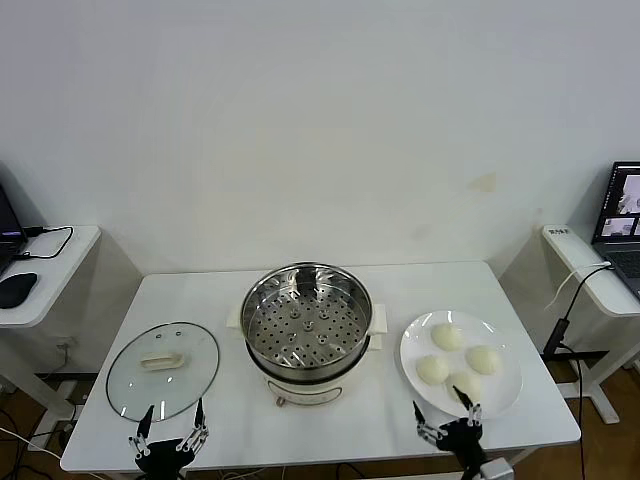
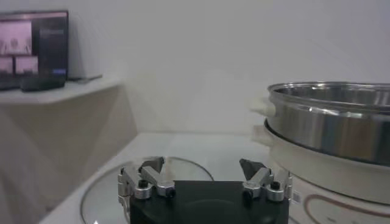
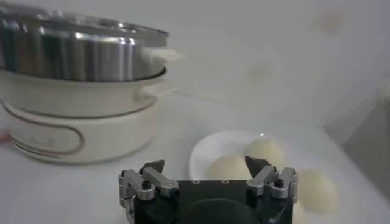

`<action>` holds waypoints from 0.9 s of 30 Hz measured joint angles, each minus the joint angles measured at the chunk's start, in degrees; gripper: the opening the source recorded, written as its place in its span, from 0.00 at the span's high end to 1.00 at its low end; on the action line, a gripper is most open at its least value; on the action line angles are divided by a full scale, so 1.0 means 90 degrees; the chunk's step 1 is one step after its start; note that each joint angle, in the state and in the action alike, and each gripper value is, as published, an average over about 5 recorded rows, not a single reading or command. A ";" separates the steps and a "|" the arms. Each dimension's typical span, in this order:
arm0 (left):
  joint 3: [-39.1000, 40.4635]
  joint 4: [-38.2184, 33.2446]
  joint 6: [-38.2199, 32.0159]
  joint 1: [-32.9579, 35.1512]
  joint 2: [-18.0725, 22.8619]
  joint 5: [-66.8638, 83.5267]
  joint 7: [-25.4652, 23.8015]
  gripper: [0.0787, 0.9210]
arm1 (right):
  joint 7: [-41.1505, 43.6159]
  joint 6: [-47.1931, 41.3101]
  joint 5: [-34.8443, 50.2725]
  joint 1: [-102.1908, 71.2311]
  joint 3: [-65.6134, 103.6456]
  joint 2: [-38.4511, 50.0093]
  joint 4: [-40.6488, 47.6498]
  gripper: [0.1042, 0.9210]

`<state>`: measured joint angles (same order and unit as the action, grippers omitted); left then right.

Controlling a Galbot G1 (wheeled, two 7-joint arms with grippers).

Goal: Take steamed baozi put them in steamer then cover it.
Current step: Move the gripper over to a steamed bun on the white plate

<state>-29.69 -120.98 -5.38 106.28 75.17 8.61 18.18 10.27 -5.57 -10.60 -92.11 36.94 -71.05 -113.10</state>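
Even, diffuse indoor light fills all three views; the white wall and desk appear bright with only faint, soft shadows beneath the steamer. Its steel wall carries streaked highlights, and the cover shows mild sheen. Both wrist views are soft: the steamed baozi and the background lie out of focus.

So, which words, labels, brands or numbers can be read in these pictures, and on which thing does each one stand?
No text can be read anywhere.
Round shiny steel steamer on its white base: only a thin oval line on the base, no lettering visible.
Small white label on the side desk at the right: dark marks, too small to read.
Laptop screen at the right: too small to read.
Monitor in the left wrist view: blurred.
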 measured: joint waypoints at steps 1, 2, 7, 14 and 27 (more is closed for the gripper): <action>-0.0009 -0.0007 0.0013 -0.0012 -0.0002 -0.0028 0.0000 0.12 | 0.0051 -0.0012 -0.0086 0.0063 0.0024 0.0054 0.0023 0.12; -0.0018 -0.0015 0.0025 -0.0023 -0.0005 -0.0055 -0.0001 0.12 | 0.0105 -0.0022 -0.0167 0.0126 0.0044 0.0112 0.0046 0.12; -0.0110 -0.0095 0.0165 -0.0124 -0.0015 -0.0311 -0.0002 0.12 | 0.0767 -0.0092 -0.0880 0.0817 0.0153 0.0814 0.0323 0.12; -0.0220 -0.0138 0.0285 -0.0205 0.0041 -0.0560 0.0036 0.12 | 0.1950 -0.0184 -0.1330 0.2020 -0.0195 0.2074 0.0882 0.12; -0.0375 -0.0217 0.0343 -0.0185 0.0095 -0.0773 0.0172 0.12 | 0.4212 -0.0377 -0.0948 0.5275 -0.2935 0.3849 0.2407 0.12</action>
<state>-33.06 -122.94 -2.29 104.62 76.03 1.66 19.73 48.18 -8.96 -19.13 -44.64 10.53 -36.41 -91.44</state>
